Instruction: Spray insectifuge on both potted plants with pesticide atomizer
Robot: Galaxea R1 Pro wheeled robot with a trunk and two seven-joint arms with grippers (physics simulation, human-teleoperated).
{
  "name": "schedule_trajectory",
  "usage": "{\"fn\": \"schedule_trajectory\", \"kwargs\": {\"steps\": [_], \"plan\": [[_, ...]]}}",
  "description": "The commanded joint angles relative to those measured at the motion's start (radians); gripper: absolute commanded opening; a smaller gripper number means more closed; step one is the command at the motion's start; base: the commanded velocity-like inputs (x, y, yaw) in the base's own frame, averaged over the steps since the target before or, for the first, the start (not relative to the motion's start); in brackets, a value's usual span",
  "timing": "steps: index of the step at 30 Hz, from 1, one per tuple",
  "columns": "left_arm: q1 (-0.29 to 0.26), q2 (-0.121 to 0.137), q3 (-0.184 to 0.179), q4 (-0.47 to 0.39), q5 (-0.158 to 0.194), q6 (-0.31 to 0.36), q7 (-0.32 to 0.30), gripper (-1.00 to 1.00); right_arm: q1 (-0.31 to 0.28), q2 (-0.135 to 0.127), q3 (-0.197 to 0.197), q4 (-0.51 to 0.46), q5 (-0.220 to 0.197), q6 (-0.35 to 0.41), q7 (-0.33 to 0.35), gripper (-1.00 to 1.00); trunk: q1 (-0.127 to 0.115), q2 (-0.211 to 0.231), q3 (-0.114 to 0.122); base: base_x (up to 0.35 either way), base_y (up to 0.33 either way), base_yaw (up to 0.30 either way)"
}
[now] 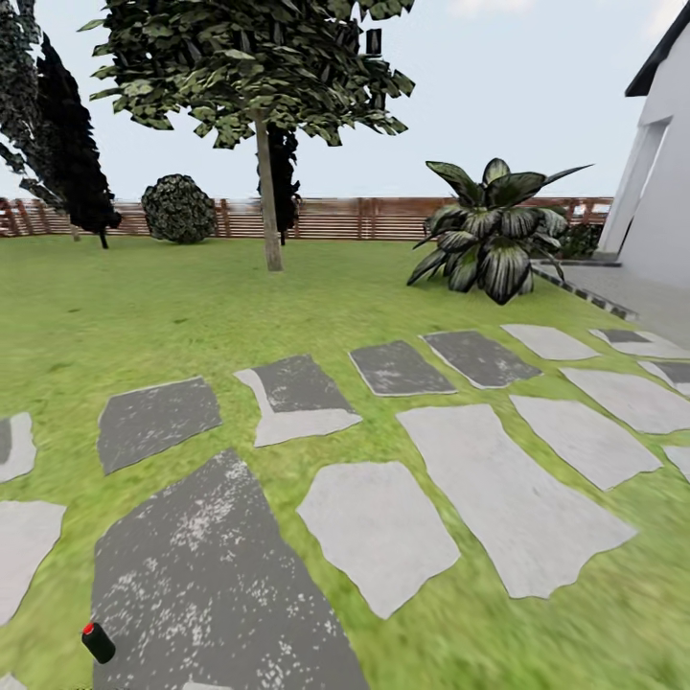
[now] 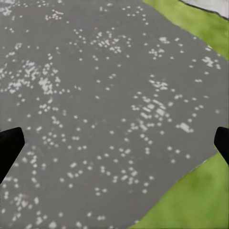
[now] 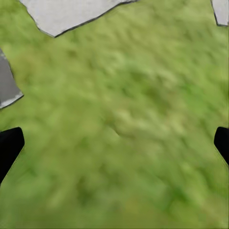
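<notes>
1. Left gripper (image 2: 114,143): fingertips spread wide, empty, over a dark speckled stepping stone (image 2: 95,95).
2. Right gripper (image 3: 114,143): likewise spread, empty, above lawn (image 3: 124,124).
3. Head view adds fence (image 1: 326,218), tree (image 1: 266,182), a broad-leaved plant (image 1: 494,235) far ahead; atomizer at lower left.

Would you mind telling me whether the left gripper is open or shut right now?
Open. In the left wrist view the left gripper has its two dark fingertips at opposite edges, with only a speckled stepping stone between them.
</notes>
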Motion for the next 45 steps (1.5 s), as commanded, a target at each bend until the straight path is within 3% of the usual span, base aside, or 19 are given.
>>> {"fn": "schedule_trajectory", "kwargs": {"steps": [1, 23, 45], "plan": [[-0.001, 0.000, 0.000, 0.001, -0.008, -0.003, 0.001, 1.00, 0.000, 0.000, 0.001, 0.000, 0.001, -0.003, 0.000, 1.00, 0.000, 0.000, -0.001, 0.185, -0.134, 0.278], [-0.001, 0.000, 0.001, 0.001, -0.008, -0.004, 0.001, 1.00, -0.001, 0.000, 0.001, 0.001, 0.001, -0.003, 0.001, 1.00, 0.000, 0.000, -0.001, 0.175, -0.117, 0.278], [0.005, 0.002, 0.011, -0.001, -0.008, -0.005, 0.002, 1.00, 0.000, 0.000, 0.000, -0.001, 0.000, -0.003, 0.000, 1.00, 0.000, 0.000, -0.001, 0.059, -0.033, 0.278]]}}
